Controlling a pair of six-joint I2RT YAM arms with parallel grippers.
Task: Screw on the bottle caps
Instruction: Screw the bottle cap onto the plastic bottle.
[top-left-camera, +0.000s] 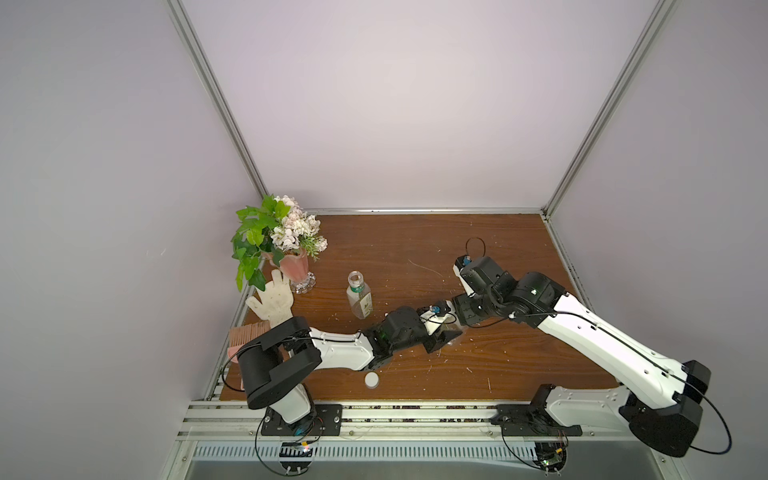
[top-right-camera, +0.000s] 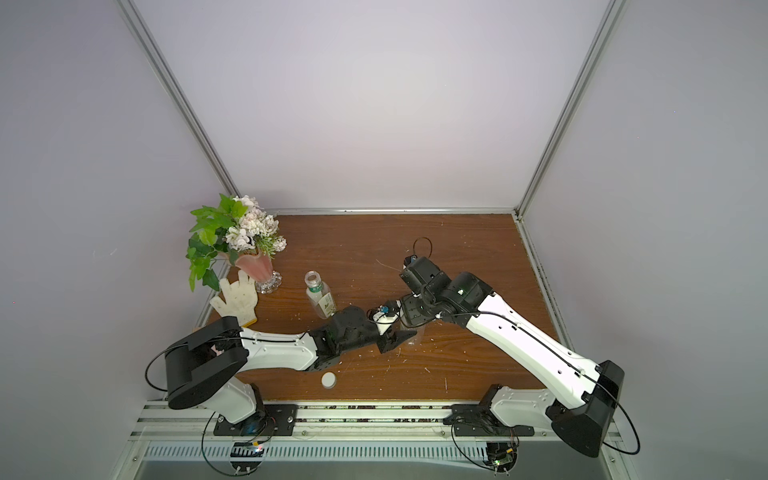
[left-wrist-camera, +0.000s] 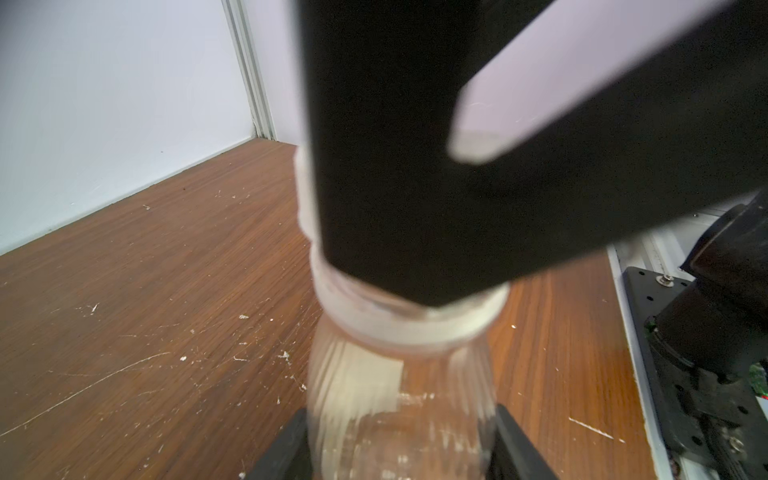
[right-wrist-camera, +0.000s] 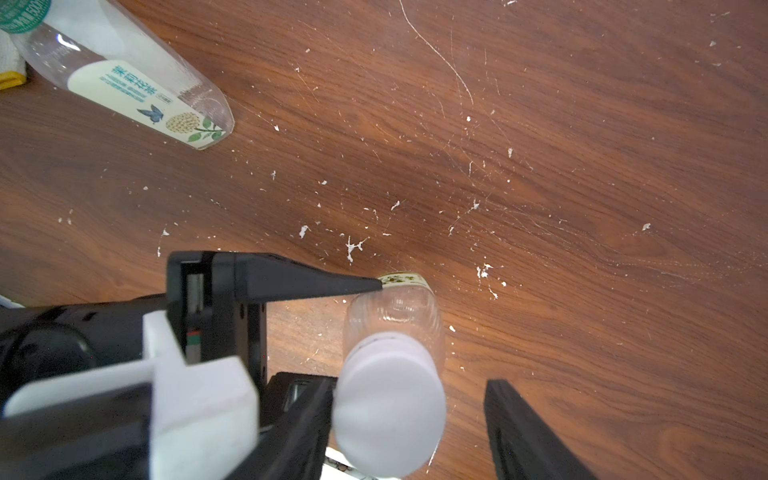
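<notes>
A plain clear bottle (left-wrist-camera: 399, 399) stands upright at the table's middle, with a white bottle cap (right-wrist-camera: 388, 415) sitting on its neck. My left gripper (left-wrist-camera: 401, 453) holds the bottle's body, one black finger against each side. My right gripper (right-wrist-camera: 409, 386) hangs over the cap from above, open. One of its fingers touches the cap's side and the other stands clear of it. The green-labelled bottle (top-left-camera: 359, 297) stands uncapped further back and to the left. A second white bottle cap (top-left-camera: 371, 380) lies flat near the front edge, also seen in a top view (top-right-camera: 328, 380).
A pink vase of flowers (top-left-camera: 293, 266) stands at the back left. A white knitted glove (top-left-camera: 272, 301) and a pink brush (top-left-camera: 245, 334) lie beside it. The wooden table (top-left-camera: 415, 249) is scratched and flecked white, with walls on three sides.
</notes>
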